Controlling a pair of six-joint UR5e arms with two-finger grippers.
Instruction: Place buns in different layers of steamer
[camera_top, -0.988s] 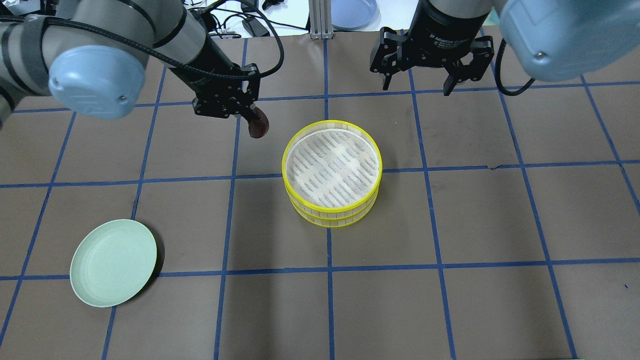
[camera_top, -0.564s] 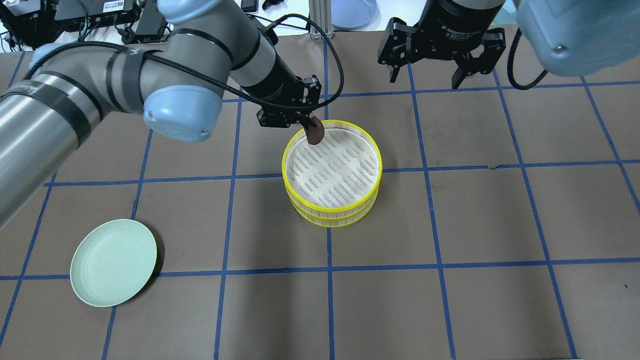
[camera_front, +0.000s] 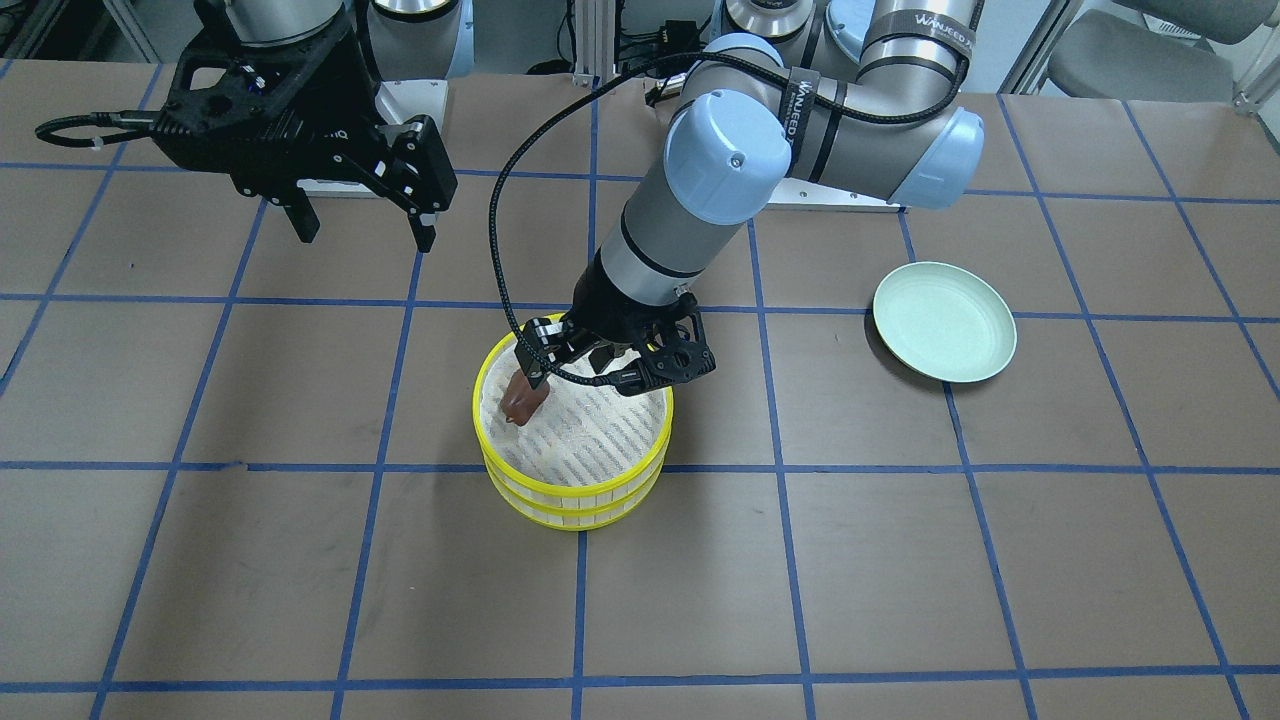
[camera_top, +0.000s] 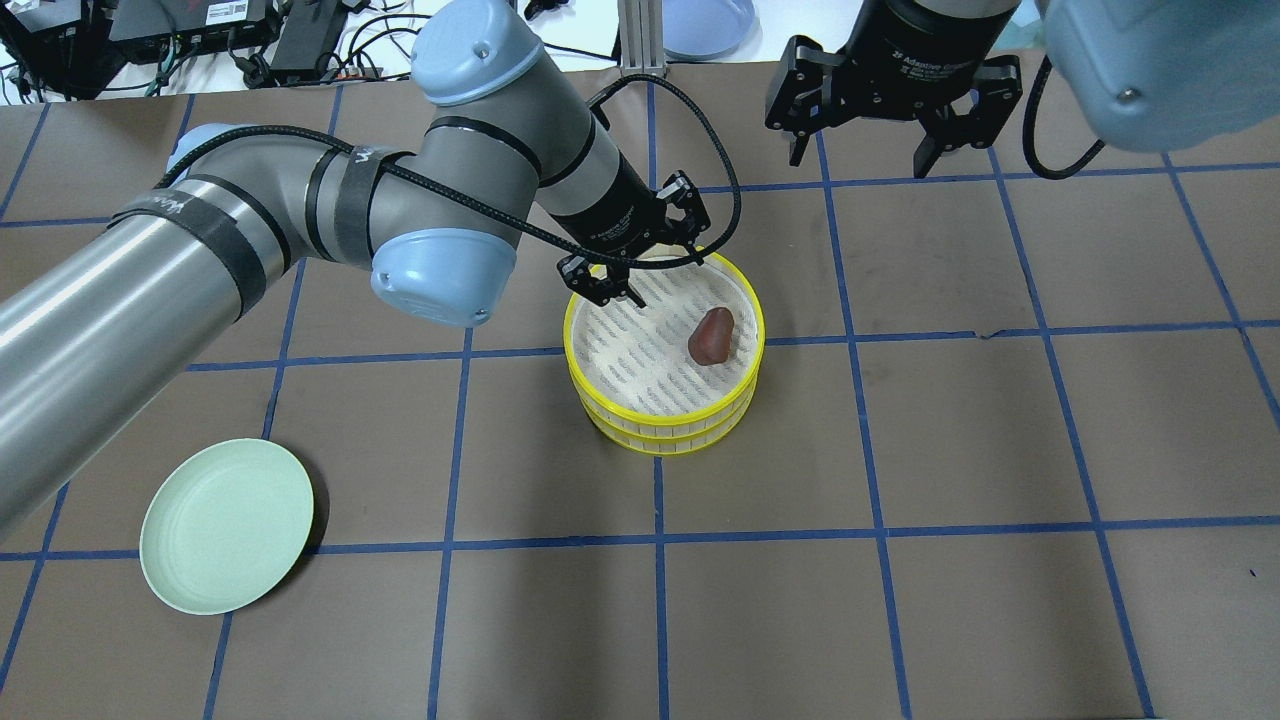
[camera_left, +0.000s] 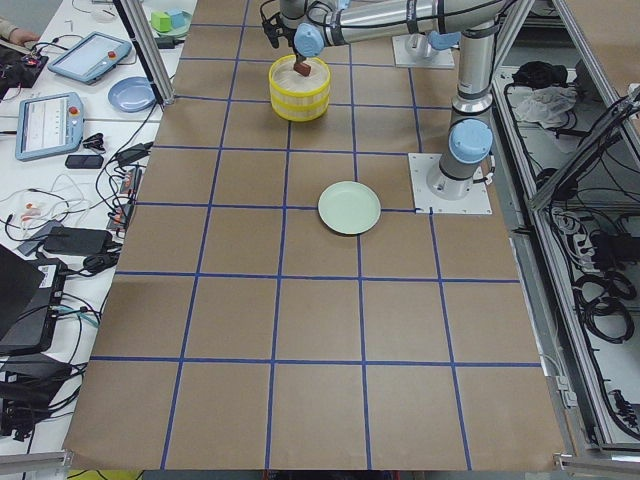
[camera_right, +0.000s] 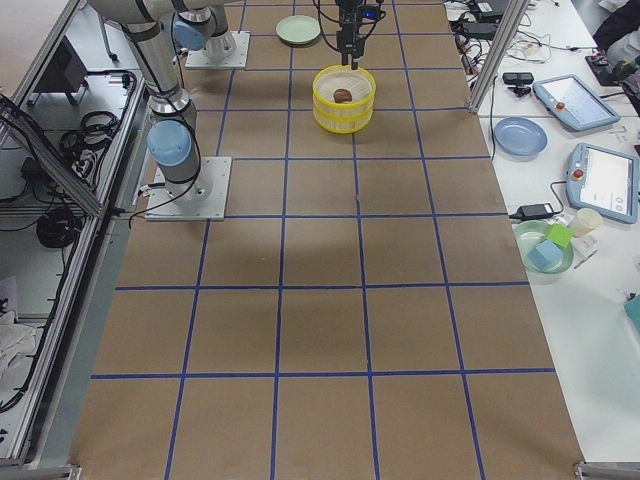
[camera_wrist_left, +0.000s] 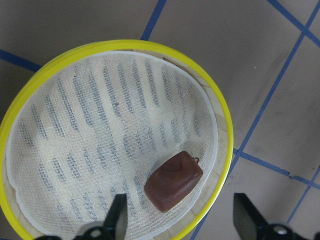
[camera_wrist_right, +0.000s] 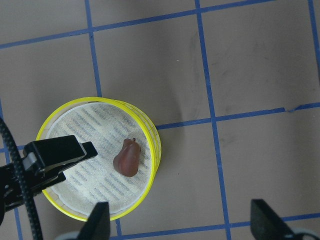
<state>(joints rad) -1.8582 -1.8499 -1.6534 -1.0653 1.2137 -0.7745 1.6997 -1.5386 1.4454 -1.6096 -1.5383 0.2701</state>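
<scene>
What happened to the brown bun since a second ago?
The left claw carried the brown bun from beside the steamer to over it and let go. The bun now lies in its top layer, and the claw is open above it. The right claw stayed open farther back. The steamer and the green plate did not move.

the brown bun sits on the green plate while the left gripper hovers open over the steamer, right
No. The bun lies on the liner in the steamer's top tier, not on the plate, as the overhead view shows. The left gripper does hover open over the steamer.
</scene>
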